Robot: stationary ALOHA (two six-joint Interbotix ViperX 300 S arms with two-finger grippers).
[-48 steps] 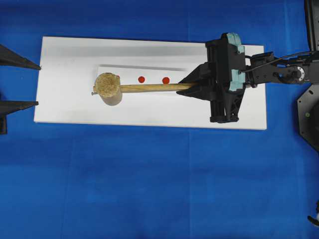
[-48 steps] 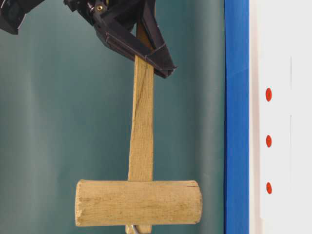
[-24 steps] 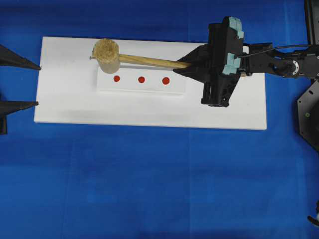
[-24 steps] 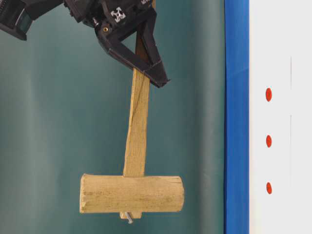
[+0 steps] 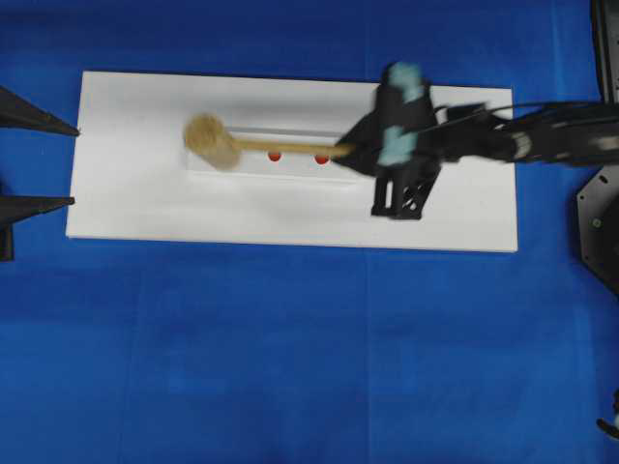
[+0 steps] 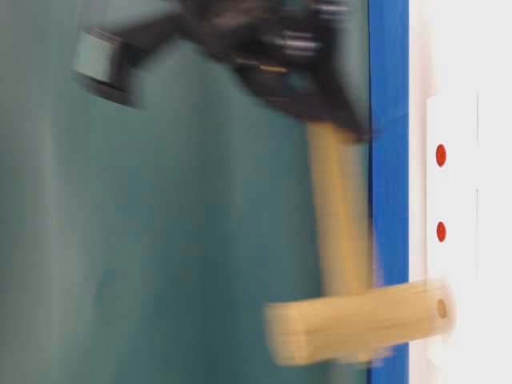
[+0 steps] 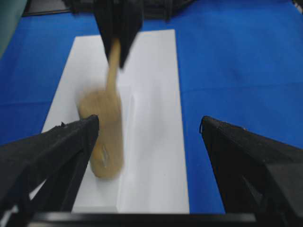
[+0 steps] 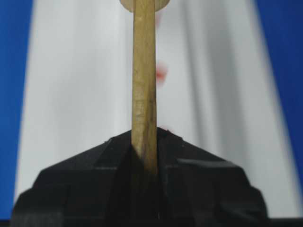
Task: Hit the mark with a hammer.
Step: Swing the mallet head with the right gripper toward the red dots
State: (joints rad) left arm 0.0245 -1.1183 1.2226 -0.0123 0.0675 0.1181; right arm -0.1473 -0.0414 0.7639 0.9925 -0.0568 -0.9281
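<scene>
The hammer (image 5: 211, 141), a light wooden mallet, is blurred with motion, and my right gripper (image 5: 348, 152) is shut on the end of its handle (image 8: 144, 71). Its head (image 6: 360, 324) is down at the white strip (image 5: 290, 168), over the strip's left end dot, the mark. The middle red dot shows uncovered just beside the handle (image 6: 441, 232). The right end dot (image 5: 321, 158) also shows. My left gripper (image 7: 149, 123) stands open at the board's left end, nothing between its fingers, with the hammer head (image 7: 102, 137) just beyond its left finger.
The strip lies on a white board (image 5: 126, 193) on a blue cloth (image 5: 290, 367). The right arm (image 5: 522, 140) stretches over the board's right end. A black arm base (image 5: 600, 222) stands at the right edge.
The hammer has swung from raised behind the strip down onto the strip's left end. My right gripper has dropped and shifted left with it. The left gripper has not moved.
</scene>
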